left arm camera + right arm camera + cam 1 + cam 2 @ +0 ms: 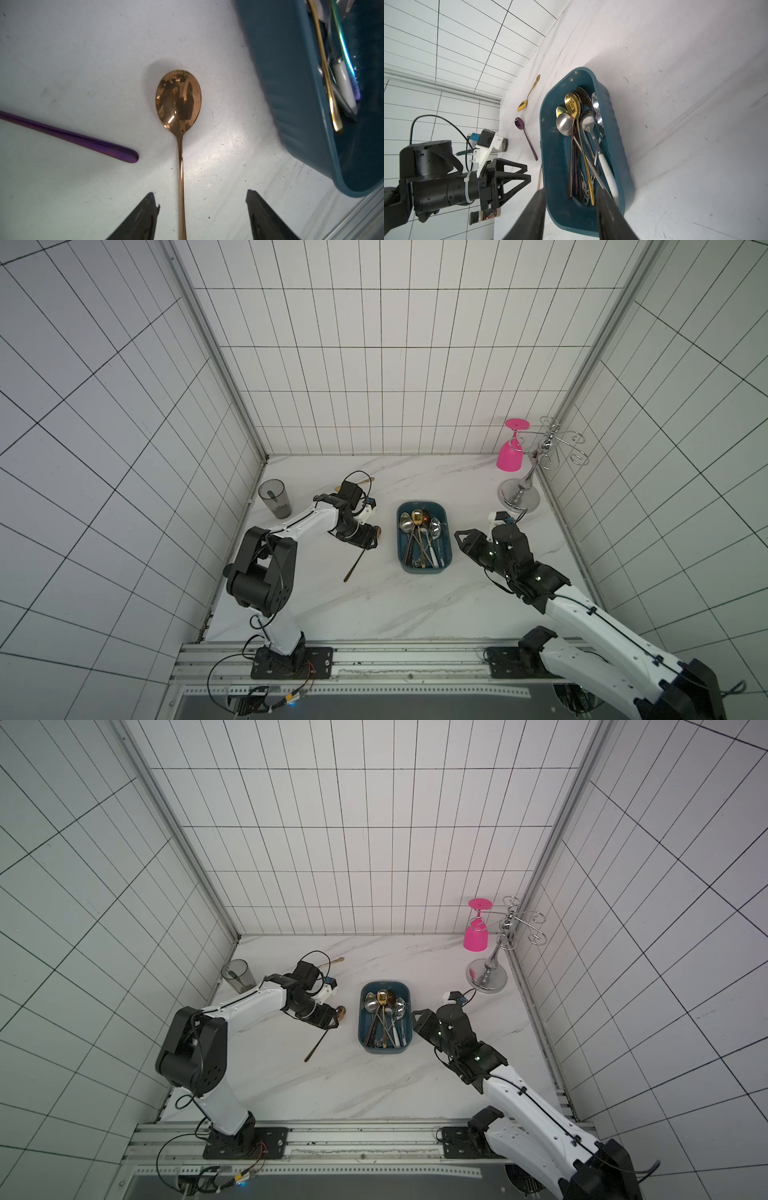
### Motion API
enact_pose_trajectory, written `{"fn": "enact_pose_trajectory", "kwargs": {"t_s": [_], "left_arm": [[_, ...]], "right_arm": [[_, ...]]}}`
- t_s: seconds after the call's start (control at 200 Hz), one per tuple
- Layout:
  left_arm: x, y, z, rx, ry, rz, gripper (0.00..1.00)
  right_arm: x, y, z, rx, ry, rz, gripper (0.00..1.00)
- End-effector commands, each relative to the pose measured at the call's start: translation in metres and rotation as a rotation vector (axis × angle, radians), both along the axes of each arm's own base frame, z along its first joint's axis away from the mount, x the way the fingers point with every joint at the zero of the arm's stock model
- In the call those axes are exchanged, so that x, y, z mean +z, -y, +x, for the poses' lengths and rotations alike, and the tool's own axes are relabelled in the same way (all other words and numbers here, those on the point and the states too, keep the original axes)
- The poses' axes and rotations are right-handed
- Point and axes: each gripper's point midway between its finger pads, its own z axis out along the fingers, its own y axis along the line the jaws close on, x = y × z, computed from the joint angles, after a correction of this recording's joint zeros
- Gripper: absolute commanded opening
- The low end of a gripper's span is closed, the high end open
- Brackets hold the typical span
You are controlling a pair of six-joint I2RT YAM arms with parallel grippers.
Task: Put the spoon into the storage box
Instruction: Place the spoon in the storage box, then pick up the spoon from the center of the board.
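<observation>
— Where's the spoon [178,99]?
— Flat on the tabletop [83,62], just left of the storage box [424,568], mid-frame in both top views. My left claw [201,193] is open and straddles the handle, so closing should pinch that thin stem.
— And the right claw [571,189]?
— Open and empty, just right of the box.

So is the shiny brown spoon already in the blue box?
No, the spoon lies on the white table, outside the box.

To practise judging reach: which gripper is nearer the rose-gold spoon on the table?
Left. The left gripper straddles the handle of the rose-gold spoon, jaws apart; the right gripper sits across the storage box from it.
</observation>
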Motion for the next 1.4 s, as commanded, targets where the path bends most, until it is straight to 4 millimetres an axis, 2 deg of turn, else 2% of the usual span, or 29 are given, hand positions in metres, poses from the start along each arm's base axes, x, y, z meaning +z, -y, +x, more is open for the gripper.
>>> {"fn": "enact_pose_trajectory", "kwargs": {"t_s": [0.0,0.095,0.155,0.215,0.275,0.37,0.46,0.62,0.75,0.964,1.134,1.259,1.394], "left_arm": [[0.0,0.003,0.013,0.01,0.026,0.043,0.67],[-0.005,0.006,0.014,-0.005,0.005,0.08,0.65],[-0.01,0.008,0.015,-0.014,-0.013,0.096,0.6],[-0.016,0.01,0.015,-0.017,-0.042,0.104,0.55],[-0.022,0.008,0.015,-0.017,-0.061,0.118,0.5],[-0.031,0.004,0.013,-0.015,-0.078,0.145,0.48],[-0.037,0.0,0.012,-0.007,-0.089,0.17,0.42],[-0.047,-0.002,0.01,0.0,-0.116,0.191,0.42],[-0.056,-0.004,0.007,0.001,-0.142,0.209,0.37],[-0.067,-0.005,0.002,0.007,-0.184,0.218,0.16],[-0.063,-0.004,0.001,0.014,-0.185,0.209,0.0],[-0.051,-0.001,0.003,0.028,-0.16,0.184,0.0],[-0.021,0.008,0.009,0.051,-0.113,0.12,0.0]], "right_arm": [[0.021,0.017,0.002,0.031,0.075,-0.166,0.48],[0.031,0.025,0.001,0.056,0.115,-0.257,0.55],[0.038,0.03,0.001,0.066,0.14,-0.3,0.66],[0.045,0.034,0.0,0.08,0.168,-0.341,0.74],[0.051,0.038,-0.001,0.092,0.192,-0.376,0.78],[0.059,0.046,-0.003,0.099,0.22,-0.439,0.84],[0.064,0.052,-0.002,0.103,0.238,-0.48,0.87],[0.072,0.061,0.0,0.081,0.25,-0.504,0.96],[0.074,0.064,0.002,0.07,0.254,-0.514,0.97],[0.076,0.068,0.003,0.057,0.251,-0.516,0.99],[0.078,0.07,0.005,0.044,0.25,-0.512,0.99],[0.079,0.07,0.006,0.042,0.25,-0.51,0.99],[0.079,0.071,0.007,0.04,0.249,-0.518,0.99]]}}
